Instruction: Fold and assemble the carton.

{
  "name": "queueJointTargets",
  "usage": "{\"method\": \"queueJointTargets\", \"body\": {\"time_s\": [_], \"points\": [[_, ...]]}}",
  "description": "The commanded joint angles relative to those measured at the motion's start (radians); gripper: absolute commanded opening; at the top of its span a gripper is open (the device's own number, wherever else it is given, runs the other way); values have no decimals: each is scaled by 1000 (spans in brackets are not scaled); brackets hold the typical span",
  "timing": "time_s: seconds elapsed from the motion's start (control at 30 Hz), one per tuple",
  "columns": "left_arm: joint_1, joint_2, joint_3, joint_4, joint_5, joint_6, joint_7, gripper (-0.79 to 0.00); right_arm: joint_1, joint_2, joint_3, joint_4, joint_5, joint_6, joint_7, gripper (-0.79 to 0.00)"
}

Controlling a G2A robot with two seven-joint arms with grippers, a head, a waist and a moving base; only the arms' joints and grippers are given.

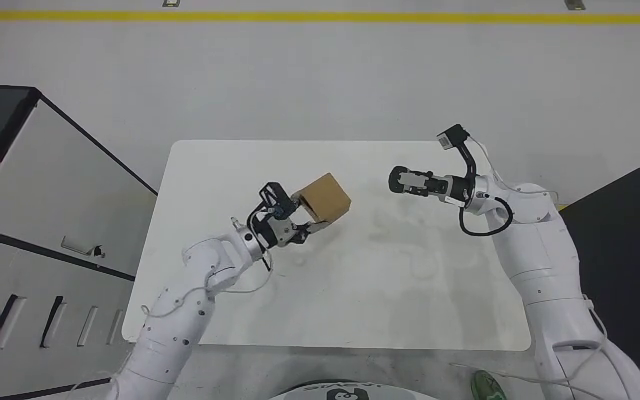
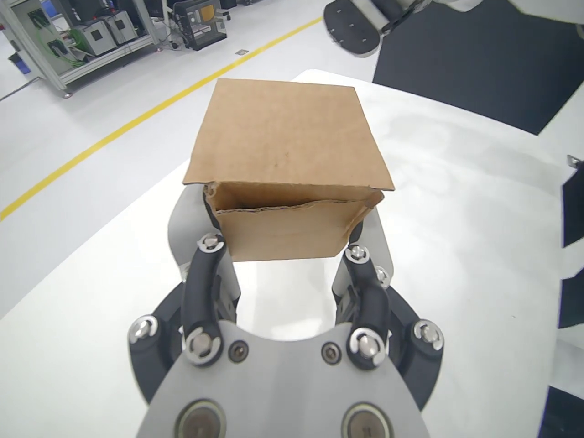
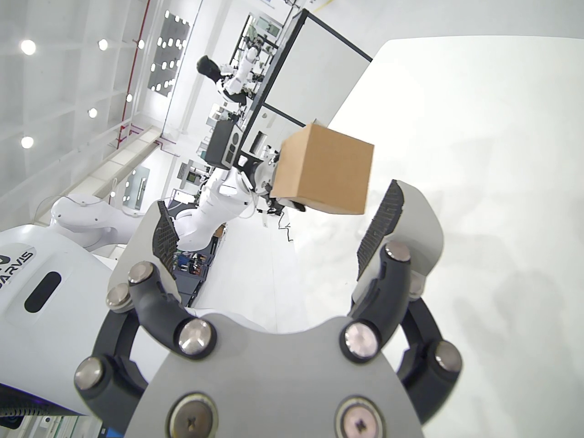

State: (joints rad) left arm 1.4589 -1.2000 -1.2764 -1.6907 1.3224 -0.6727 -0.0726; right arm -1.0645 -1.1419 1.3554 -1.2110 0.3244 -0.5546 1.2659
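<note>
Centre of the top view: the left gripper [image 1: 303,222] clamps the carton [image 1: 326,197] by its near end, over the table [image 1: 420,300]. The right gripper [image 1: 397,181], spread wide and empty, stands well apart to its right. Hold the carton level; press the end flap [image 2: 283,230] squarely.

Floor [image 1: 300,80]: pale grey, glossy.
Yellow line [image 1: 320,16]: painted straight across, at 12 o'clock of the table.
Table [image 1: 400,300]: white, with rounded corners.
Partition panels [image 1: 60,190]: black-framed, at 9 o'clock.
Dark mat [image 1: 615,230]: at 3 o'clock.
Metal rack [image 2: 105,58] (shelves laden with equipment boxes): beyond the line.
Ceiling lamps [image 3: 28,46]: round, lit.
</note>
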Motion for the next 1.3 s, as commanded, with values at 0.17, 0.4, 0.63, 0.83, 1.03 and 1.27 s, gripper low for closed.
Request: {"method": "queueJointTargets", "body": {"time_s": [0.17, 0.4, 0.63, 0.83, 1.03, 1.27], "points": [[36, 12, -45, -90, -67, -57, -68, -785, 0, 0, 0, 0, 0, 0, 0, 0], [37, 12, -44, -91, -73, -55, -66, -785, 0, 0, 0, 0, 0, 0, 0, 0], [30, 33, -84, -88, -804, -77, -426, -785, 0, 0, 0, 0, 0, 0, 0, 0], [4, 56, -88, -131, -1440, 95, -760, -785, 0, 0, 0, 0, 0, 0, 0, 0], [12, 63, -98, -127, -1633, 171, -833, -785, 0, 0, 0, 0, 0, 0, 0, 0], [20, 60, -85, -125, -1687, 196, -807, -785, 0, 0, 0, 0, 0, 0, 0, 0]]}}
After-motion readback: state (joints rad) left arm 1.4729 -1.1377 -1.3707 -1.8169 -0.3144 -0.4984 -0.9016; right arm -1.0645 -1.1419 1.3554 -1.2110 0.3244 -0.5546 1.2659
